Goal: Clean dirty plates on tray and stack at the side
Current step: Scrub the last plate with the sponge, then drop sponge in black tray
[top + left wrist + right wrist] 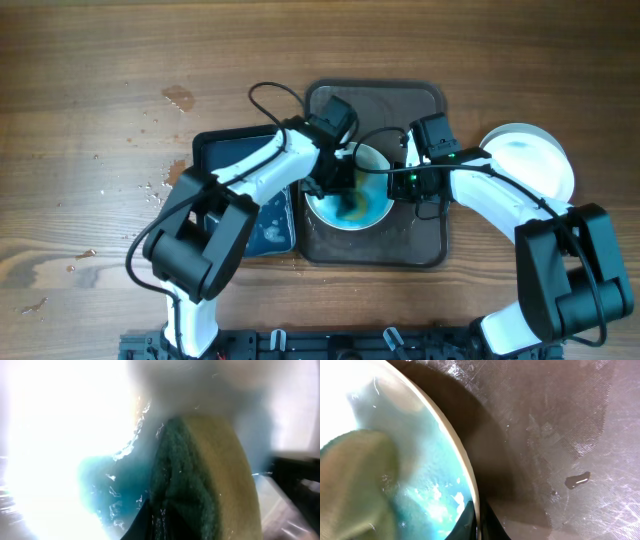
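A white plate (365, 212) with a blue smear lies on the dark brown tray (420, 245). My left gripper (338, 182) is shut on a yellow-green sponge (210, 480) and presses it onto the wet blue centre of the plate (110, 490). My right gripper (398, 184) is shut on the plate's right rim (470, 485), with one finger inside and one outside (479, 527). The sponge (355, 480) also shows in the right wrist view. Clean white plates (528, 160) lie on the table right of the tray; I cannot tell how many.
A smaller black tray of blue water (268, 228) sits against the brown tray's left side, partly under my left arm. Water drops lie on the wooden table at the left (180, 97). The brown tray's floor (560, 435) is wet and scratched.
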You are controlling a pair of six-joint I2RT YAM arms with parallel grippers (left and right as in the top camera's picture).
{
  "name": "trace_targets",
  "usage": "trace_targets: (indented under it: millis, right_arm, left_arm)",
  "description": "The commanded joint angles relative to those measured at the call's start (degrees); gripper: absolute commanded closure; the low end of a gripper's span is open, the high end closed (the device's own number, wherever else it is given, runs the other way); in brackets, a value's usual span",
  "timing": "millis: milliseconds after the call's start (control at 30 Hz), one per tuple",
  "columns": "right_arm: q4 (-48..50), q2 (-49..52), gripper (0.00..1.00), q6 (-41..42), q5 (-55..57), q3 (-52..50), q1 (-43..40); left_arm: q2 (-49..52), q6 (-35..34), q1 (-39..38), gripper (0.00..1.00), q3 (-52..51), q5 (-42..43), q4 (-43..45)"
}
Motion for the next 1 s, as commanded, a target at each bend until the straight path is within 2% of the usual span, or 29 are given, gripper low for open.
trace_targets:
  millis: [0,67,133,200,267,367,533,667,767,800,900,967]
  right_arm:
    - [-0.7,1.9,0.96,-0.4,2.8,-0.5,-0.2]
    - [-0.7,1.9,0.96,-0.4,2.8,-0.5,-0.2]
    - [-0.6,1.9,0.96,-0.4,2.8,-0.5,-0.2]
    - [-0.6,1.9,0.96,-0.4,2.8,-0.5,-0.2]
    - [-0.6,1.9,0.96,-0.5,2.9,-0.5,-0.2]
    - [-0.6,1.9,0.96,-1.1,2.9,-0.5,-0.2]
    - [-0.7,1.9,0.96,-1.9,2.8,-0.5,-0.2]
    - [-0.9,1.9,0.96,-1.9,2.8,-0.5,-0.2]
    - [-0.9,1.9,0.95,-1.9,2.9,-0.5,-0.2]
    - [-1.0,1.9,0.96,-1.9,2.8,-0.5,-0.2]
    - [-1.2,1.9,0.96,-1.9,2.8,-0.5,-0.2]
    - [-1.3,1.9,0.96,-1.9,2.8,-0.5,-0.2]
  left_arm:
    - [1.0,0.3,4.3,0.96,-2.1,-23.8,-5.5]
    - [-0.8,0.3,4.6,0.96,-2.1,-25.2,-5.9]
    - [-2.6,1.2,4.5,0.96,-2.1,-21.3,-4.2]
    - [-2.2,1.2,4.4,0.96,-2.2,-12.0,-1.6]
    - [-1.7,1.1,3.3,0.96,-4.2,-1.1,5.4]
    - [-1.7,1.1,0.5,0.96,-7.2,8.7,13.2]
    - [-1.7,1.1,-6.1,0.96,-8.9,11.6,19.1]
    - [-1.7,0.2,-7.6,0.96,-8.9,18.4,25.9]
    - [-1.7,0.6,-7.6,0.96,-8.9,18.0,26.7]
    - [-1.7,0.9,-7.3,0.96,-8.9,15.2,26.0]
    - [-1.7,0.9,-4.8,0.96,-8.9,-3.7,16.7]
    - [-1.7,0.9,-2.3,0.96,-8.9,-11.5,11.8]
